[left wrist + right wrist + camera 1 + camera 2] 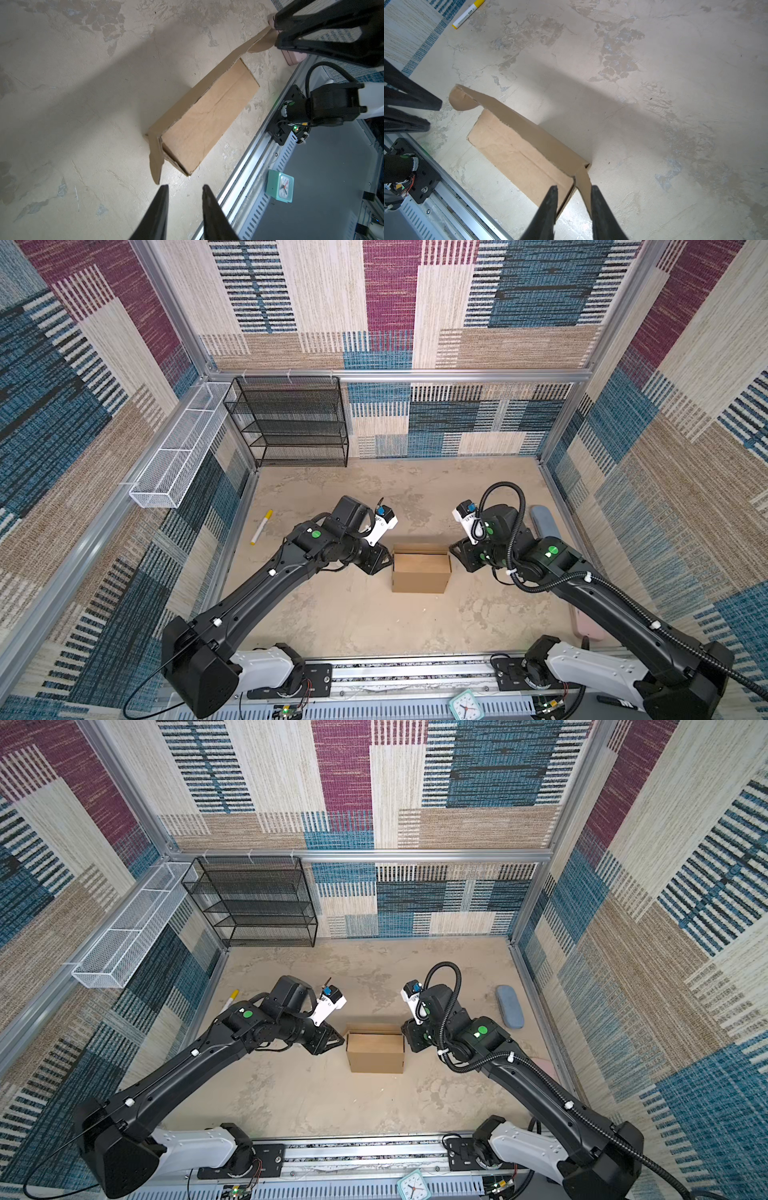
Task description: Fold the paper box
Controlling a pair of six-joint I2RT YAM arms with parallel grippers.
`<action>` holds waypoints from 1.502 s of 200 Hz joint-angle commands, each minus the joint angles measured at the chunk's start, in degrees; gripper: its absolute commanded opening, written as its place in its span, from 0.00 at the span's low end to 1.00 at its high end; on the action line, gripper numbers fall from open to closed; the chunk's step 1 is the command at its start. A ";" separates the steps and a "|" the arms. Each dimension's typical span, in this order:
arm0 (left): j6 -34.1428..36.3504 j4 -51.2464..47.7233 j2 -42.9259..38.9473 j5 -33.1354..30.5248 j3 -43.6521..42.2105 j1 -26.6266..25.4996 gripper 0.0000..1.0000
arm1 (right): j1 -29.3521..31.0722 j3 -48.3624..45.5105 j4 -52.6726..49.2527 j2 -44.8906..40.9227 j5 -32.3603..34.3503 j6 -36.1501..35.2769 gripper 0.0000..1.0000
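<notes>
Mottled worktop [374,626] holds the paper box [420,572] mostly formed, its end flaps [155,162] untucked; left tool [185,187] gapes empty, right tool [574,188] straddles one, unclamped.

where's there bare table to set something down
Widest bare patch: between the paper box and the front rail. Another between the black mesh rack and the box. Crowded at the box's ends, where the left gripper and right gripper sit.

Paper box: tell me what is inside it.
Nothing inside can be seen: the top panel of the paper box lies over the interior. A long flap with rounded end tabs sticks out, untucked, along its far edge.
</notes>
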 commanded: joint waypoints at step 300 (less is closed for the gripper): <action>0.59 1.23 4.53 -5.16 2.48 -0.15 0.23 | -0.04 0.59 -0.75 2.33 -2.85 -1.62 0.18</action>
